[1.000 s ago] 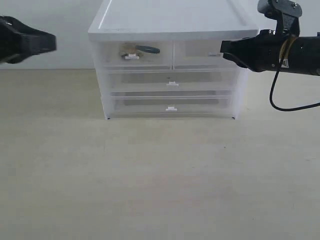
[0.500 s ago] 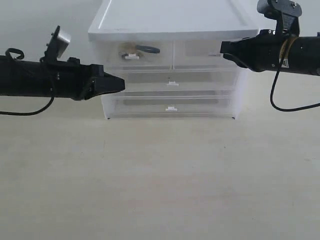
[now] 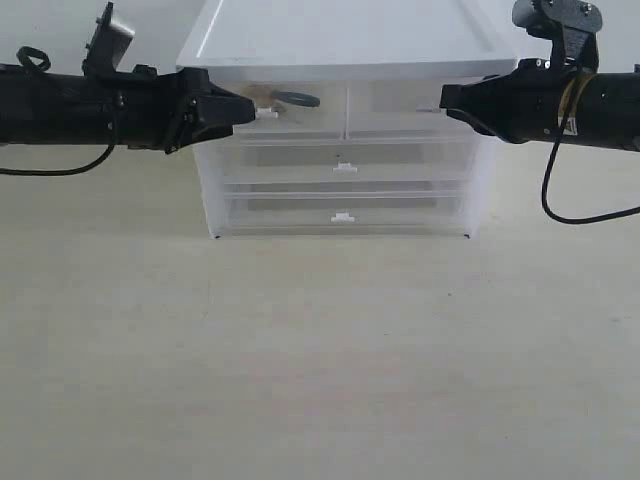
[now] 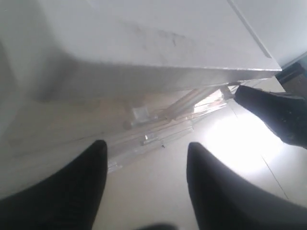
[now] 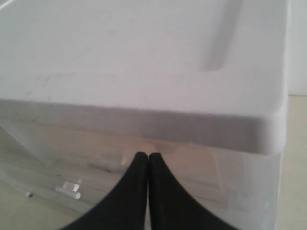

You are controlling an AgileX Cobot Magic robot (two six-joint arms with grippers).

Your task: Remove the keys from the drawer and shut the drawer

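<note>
1. Since a second ago, left pincer (image 3: 246, 108) has swung from the frame's left edge up to the drawer (image 3: 305, 122); jaws now partly open, holding nothing.
2. Keys (image 3: 287, 98): inside the shut drawer, upper centre-left.
3. Right pincer (image 3: 447, 100): clenched, empty, upper right.
4. Method, as I judge it: straddle tab (image 3: 266, 114), pinch squarely, pull straight.

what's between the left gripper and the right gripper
In the exterior view, the chest's top row spans that stretch: the left drawer, with the keys showing through its front, then the right drawer.
</note>
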